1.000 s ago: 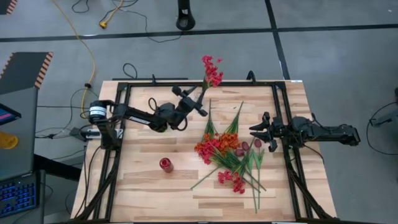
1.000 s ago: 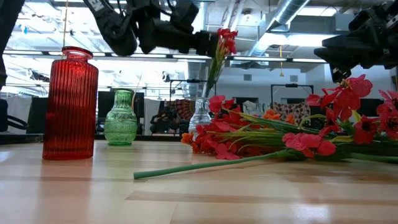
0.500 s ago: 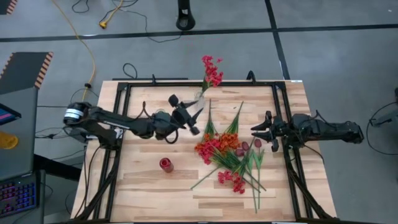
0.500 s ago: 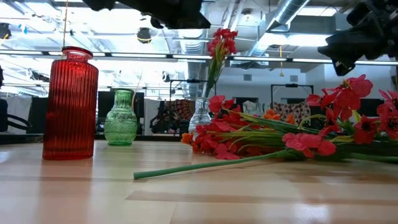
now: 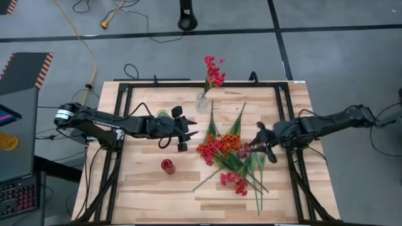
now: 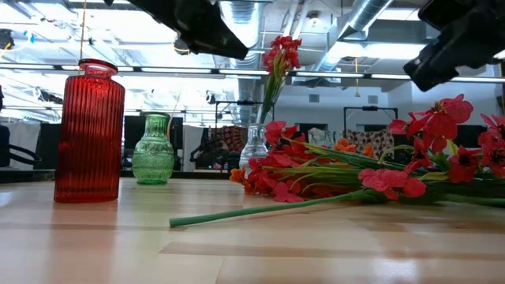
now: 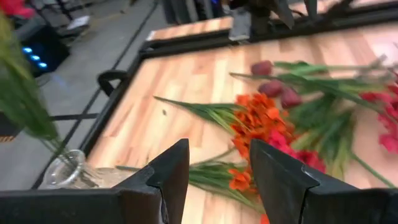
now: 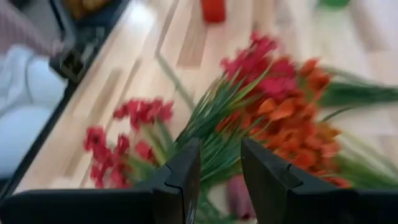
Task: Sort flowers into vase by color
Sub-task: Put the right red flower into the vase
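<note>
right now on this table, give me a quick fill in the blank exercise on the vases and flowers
1. The pink-red spray stands in the ____ glass vase.
2. In the low view, the vase between the red vase and the clear one is ____.
3. The pile of loose flowers lies on the table between the left gripper and the ____ gripper.
4. Both grippers' fingers are ____ and hold nothing.

Missing words: clear; green; right; open
</note>
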Available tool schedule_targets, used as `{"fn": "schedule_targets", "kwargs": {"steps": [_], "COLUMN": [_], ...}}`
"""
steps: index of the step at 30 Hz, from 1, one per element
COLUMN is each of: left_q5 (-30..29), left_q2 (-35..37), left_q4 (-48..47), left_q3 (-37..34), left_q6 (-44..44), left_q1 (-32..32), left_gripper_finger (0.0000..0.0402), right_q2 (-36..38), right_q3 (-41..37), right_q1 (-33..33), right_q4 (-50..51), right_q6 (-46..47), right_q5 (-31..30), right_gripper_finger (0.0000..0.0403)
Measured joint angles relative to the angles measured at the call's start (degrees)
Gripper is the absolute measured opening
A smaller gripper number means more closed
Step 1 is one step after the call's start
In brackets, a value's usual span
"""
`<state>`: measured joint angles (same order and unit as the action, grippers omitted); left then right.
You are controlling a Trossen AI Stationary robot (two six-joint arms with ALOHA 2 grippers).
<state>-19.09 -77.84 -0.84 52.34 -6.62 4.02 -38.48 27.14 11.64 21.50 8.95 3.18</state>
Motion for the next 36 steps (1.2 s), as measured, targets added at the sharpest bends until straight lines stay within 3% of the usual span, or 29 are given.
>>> {"fn": "schedule_targets", "kwargs": {"steps": [11, 24, 31, 36], "left_q5": [0.83, 0.83, 0.86, 0.87], "left_q2": [-0.02, -0.02, -0.02, -0.04], "left_q4": [-0.19, -0.15, -0.18, -0.18], "left_q3": [0.0, 0.0, 0.0, 0.0], "left_q6": [-1.13, -0.97, -0.15, -0.1], "left_q1": [-0.01, -0.01, -0.01, -0.01], "left_gripper_finger": [0.0158, 0.0158, 0.0158, 0.0158], "right_q2": [-18.74, -32.01, -36.93, -40.63], "right_q3": [6.6, 11.63, 15.71, 16.79], "right_q1": [7.71, 7.73, 7.71, 7.71], "right_q4": [5.7, 10.08, 14.53, 16.06], "right_q6": [0.0, -0.39, -0.79, -6.28], "right_q5": [0.07, -0.03, -0.3, -0.52], "right_gripper_finger": [0.0143, 0.0149, 0.0193, 0.0234]}}
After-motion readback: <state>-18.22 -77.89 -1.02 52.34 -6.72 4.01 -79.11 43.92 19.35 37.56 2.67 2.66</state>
